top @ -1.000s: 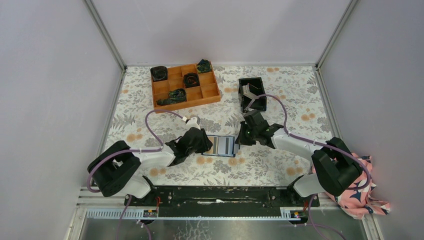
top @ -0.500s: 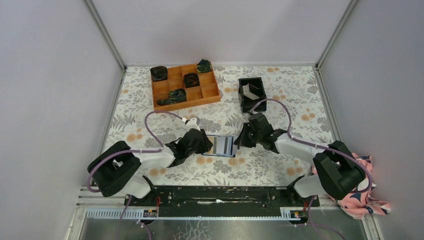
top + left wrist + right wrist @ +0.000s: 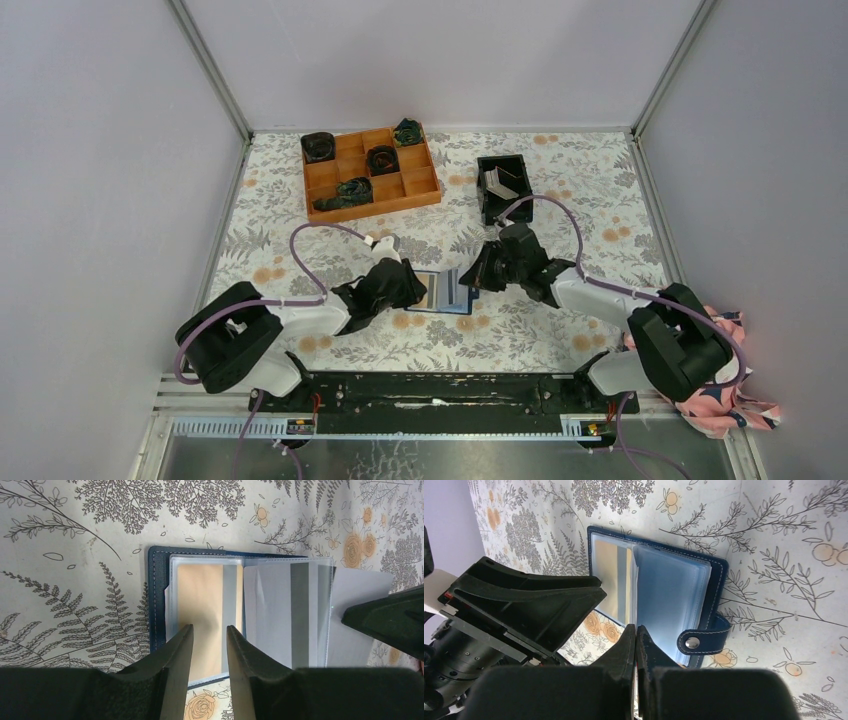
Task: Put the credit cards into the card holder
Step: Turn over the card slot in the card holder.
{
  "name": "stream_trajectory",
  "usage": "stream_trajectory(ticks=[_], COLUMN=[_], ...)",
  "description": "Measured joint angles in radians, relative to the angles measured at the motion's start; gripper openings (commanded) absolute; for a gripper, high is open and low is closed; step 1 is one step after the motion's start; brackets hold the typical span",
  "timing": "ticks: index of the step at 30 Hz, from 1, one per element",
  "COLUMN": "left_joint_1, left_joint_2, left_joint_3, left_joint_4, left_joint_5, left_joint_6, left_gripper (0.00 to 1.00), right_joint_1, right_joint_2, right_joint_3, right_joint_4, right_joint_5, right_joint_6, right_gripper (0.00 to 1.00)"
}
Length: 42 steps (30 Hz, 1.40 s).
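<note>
Mid-counter, near side | left fingers (image 3: 170,667) barely parted, empty, over yellow card (image 3: 200,600) in open holder (image 3: 157,600) | right fingers (image 3: 626,650) pressed together, seemingly pinching grey card (image 3: 362,587) half into sleeve (image 3: 280,605) | advice: pin holder, slide card flat, release once seated | far: spare cards (image 3: 497,182) in bin (image 3: 503,161)
</note>
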State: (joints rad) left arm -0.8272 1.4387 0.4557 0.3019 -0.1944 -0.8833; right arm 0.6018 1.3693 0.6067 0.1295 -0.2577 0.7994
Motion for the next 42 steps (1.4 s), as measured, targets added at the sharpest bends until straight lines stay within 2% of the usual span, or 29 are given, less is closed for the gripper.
stream_trajectory(ticks=[6, 17, 26, 35, 42], left_joint_1=[-0.004, -0.01, -0.014, -0.016, -0.026], left_joint_2=[0.0, -0.021, -0.115, -0.281, -0.274], left_joint_3=[-0.003, -0.017, -0.031, -0.032, -0.029], left_joint_4=[0.004, -0.007, -0.162, -0.29, -0.296], left_joint_5=[-0.001, -0.013, -0.059, -0.134, -0.134], left_joint_6=[-0.005, -0.016, -0.03, -0.05, -0.046], left_gripper=[0.38, 0.38, 0.4, 0.4, 0.39], right_joint_1=[0.017, 0.116, 0.119, 0.119, 0.119], right_joint_2=[0.071, 0.171, 0.208, 0.25, 0.251], right_joint_3=[0.021, 0.163, 0.163, 0.163, 0.163], right_joint_4=[0.037, 0.041, 0.041, 0.042, 0.041], right_joint_5=[-0.023, -0.014, -0.013, -0.013, -0.004], right_joint_6=[0.013, 0.013, 0.011, 0.007, 0.0], right_gripper=[0.0, 0.0, 0.0, 0.0, 0.0])
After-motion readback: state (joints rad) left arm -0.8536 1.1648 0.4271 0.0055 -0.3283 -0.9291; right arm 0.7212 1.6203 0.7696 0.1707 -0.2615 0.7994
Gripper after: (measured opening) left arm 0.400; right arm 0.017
